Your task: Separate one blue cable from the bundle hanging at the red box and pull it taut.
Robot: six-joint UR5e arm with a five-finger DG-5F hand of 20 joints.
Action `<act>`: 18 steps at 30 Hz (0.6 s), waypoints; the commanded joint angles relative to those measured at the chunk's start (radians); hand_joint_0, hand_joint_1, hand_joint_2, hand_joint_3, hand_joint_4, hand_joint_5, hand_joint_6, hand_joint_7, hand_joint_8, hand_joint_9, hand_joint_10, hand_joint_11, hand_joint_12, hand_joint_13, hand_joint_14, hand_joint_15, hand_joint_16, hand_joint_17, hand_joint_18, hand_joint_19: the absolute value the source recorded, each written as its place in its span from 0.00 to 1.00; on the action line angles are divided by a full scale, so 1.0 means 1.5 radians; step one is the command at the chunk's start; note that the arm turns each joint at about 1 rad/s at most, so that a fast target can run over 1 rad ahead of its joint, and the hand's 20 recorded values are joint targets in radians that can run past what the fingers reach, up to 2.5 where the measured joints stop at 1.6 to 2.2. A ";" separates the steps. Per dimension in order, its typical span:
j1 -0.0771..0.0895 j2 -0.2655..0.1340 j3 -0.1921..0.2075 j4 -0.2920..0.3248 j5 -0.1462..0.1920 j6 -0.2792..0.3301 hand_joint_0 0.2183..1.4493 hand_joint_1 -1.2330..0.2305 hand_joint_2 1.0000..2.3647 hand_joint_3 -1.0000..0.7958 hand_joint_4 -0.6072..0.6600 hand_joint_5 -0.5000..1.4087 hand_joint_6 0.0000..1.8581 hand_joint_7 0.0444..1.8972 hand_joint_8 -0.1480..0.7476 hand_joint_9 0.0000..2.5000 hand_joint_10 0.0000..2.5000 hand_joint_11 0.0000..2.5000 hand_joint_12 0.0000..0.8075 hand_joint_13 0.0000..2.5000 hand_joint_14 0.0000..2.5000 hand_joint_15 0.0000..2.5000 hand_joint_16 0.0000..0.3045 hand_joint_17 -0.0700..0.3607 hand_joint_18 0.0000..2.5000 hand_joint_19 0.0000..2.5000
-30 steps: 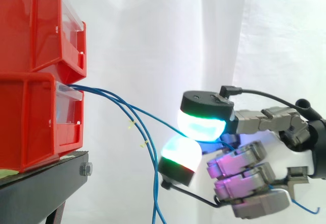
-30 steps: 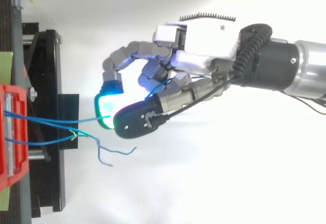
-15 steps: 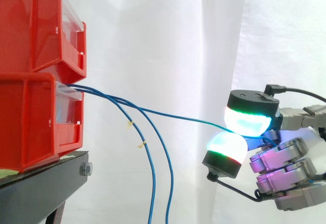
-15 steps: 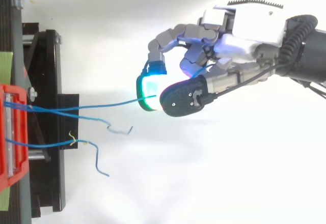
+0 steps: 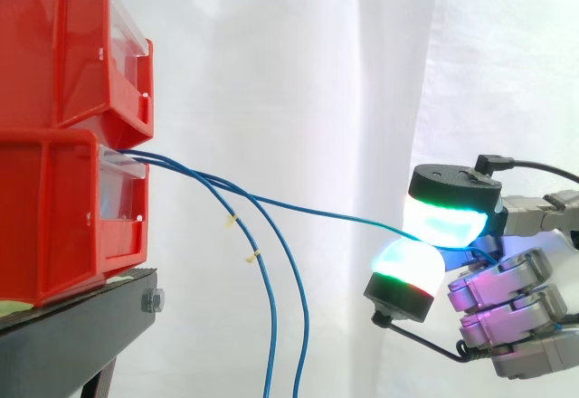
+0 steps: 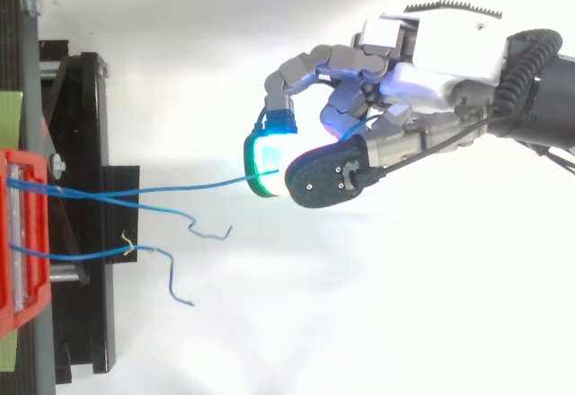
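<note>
Hand [image 6: 422, 63] pinches blue cable [image 5: 308, 208] | side: loose cables [image 5: 302, 326] hang | top: ends [image 6: 211, 231] curl

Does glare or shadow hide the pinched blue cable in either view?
Side view: the blue cable stands out against the white curtain, but the glow of the hand's pads swallows it at the pinch. Top view: only soft shadow beside the black stand; the cable is traceable to the pad.
</note>
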 commanded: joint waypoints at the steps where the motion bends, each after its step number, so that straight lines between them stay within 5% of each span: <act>1: 0.000 0.000 0.000 0.000 0.000 0.000 0.36 0.32 0.01 0.55 0.52 0.17 0.45 0.58 0.52 0.41 0.73 0.59 0.48 0.40 1.00 0.59 0.15 0.40 0.60 0.56; 18: 0.000 -0.001 0.000 0.000 0.000 -0.001 0.36 0.32 0.02 0.55 0.52 0.17 0.45 0.58 0.51 0.42 0.71 0.60 0.47 0.40 1.00 0.59 0.15 0.39 0.59 0.56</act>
